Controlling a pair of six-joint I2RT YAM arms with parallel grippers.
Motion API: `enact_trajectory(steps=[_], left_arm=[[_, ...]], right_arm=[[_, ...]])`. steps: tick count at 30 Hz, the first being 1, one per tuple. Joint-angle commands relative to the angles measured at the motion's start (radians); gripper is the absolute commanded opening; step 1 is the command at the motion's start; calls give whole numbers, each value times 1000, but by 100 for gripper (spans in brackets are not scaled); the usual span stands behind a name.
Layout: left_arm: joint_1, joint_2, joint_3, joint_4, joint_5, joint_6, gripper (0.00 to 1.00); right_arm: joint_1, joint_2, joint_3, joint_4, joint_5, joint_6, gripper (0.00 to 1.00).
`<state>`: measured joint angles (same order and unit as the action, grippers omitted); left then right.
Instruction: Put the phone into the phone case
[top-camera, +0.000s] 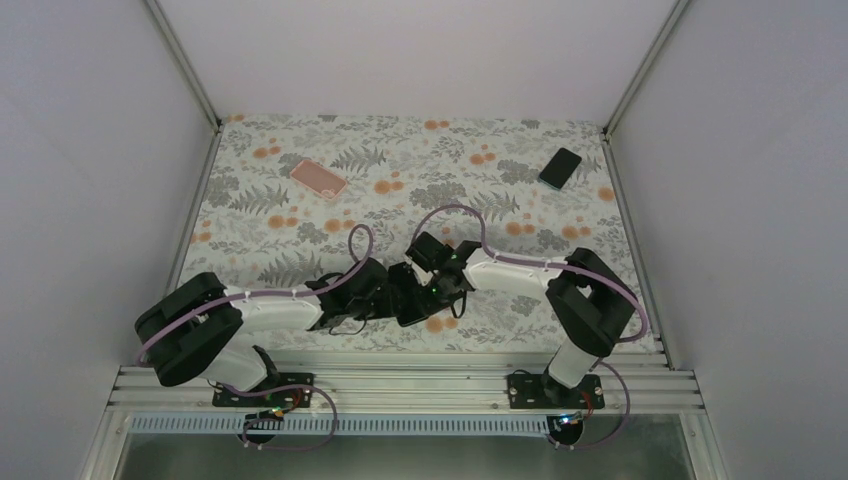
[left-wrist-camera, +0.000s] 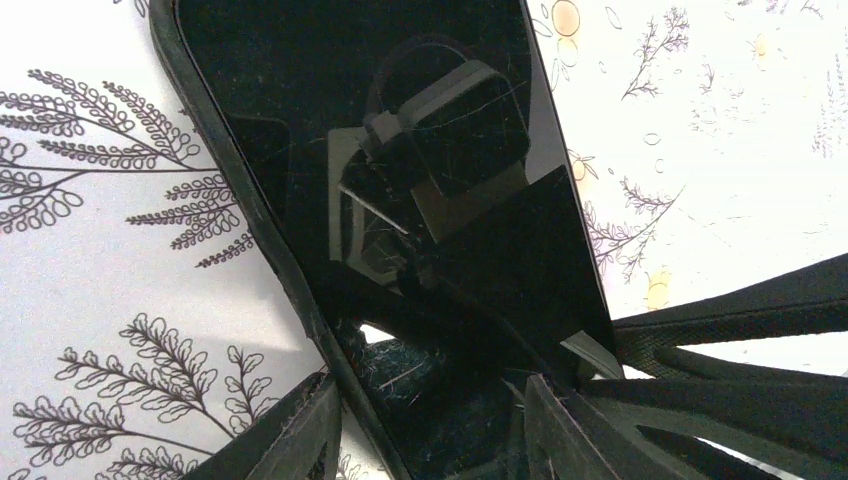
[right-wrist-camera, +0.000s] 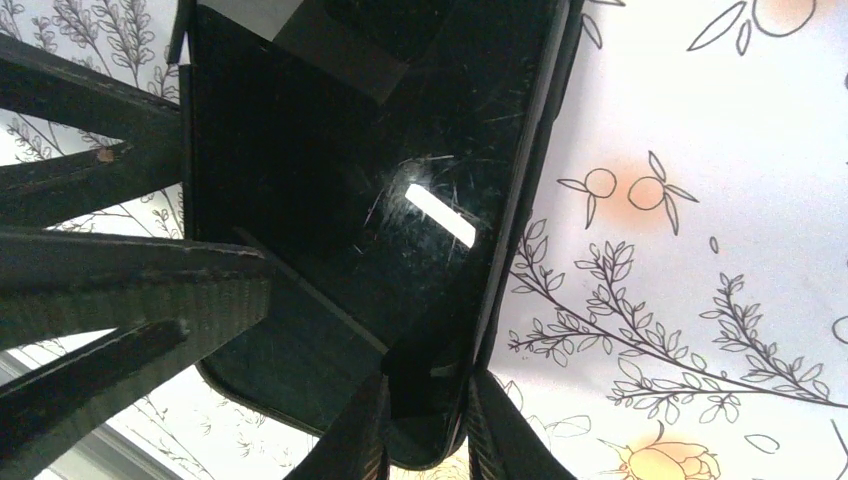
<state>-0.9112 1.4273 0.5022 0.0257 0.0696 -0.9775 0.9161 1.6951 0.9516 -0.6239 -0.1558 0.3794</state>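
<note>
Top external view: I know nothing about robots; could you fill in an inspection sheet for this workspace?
Surface: floral tablecloth.
Job's things: black phone with a black case rim along one edge, at the centre; full seating unclear.
Clutter: pink flat item far left; dark phone far right.
Grippers: left gripper and right gripper each part open at the black phone.
Cables: purple cables looping along both arms.
Surroundings: pale walls; metal frame rails.

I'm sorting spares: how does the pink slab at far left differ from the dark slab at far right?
The pink slab is pale and looks longer; the dark slab is black, teal-edged. The pink slab slants down-right, the dark slab down-left. Both lie flat, untouched.
</note>
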Motion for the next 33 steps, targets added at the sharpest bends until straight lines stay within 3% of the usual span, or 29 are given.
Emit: enact_trajectory(steps=[1,22,33], left_arm=[[33,49,-56,-88,-15,29,48],[77,44,-74,-81,-9,54,48],[57,51,-51,-115,-31,54,47]], right_arm=[[10,214,-95,-103,105,-11,17],[-29,358,3,-40,85,-65,20],[-73,157,-54,-66,10,-66,25]])
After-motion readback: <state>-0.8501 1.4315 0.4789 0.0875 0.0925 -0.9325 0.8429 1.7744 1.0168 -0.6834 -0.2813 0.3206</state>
